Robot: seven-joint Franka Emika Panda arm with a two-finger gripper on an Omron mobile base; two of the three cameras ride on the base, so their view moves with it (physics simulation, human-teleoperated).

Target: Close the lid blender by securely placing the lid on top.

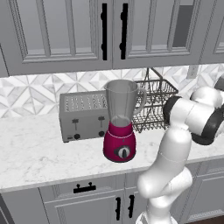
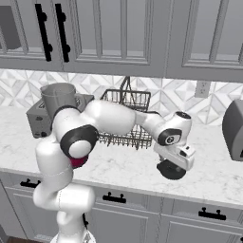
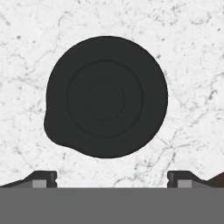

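Standing near the bench's [image 1: 39, 153] front edge, the blender [image 1: 120, 122] is uncapped, toaster [image 1: 83, 116] just behind; further right the lid [image 2: 171, 171] lies flat by the front edge; the claw [image 3: 112, 177], spread wide, hovers above it.

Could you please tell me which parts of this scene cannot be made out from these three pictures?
- Magenta-based blender with clear grey jar, right base view: the white arm covers its base and dial.
- Small dark round lid, right base view: the open gripper above hides its top; contact cannot be told.
- Boxy silver toaster, left base view: the blender hides its right end.
- Grey appliance, right base view: cut off by the edge.
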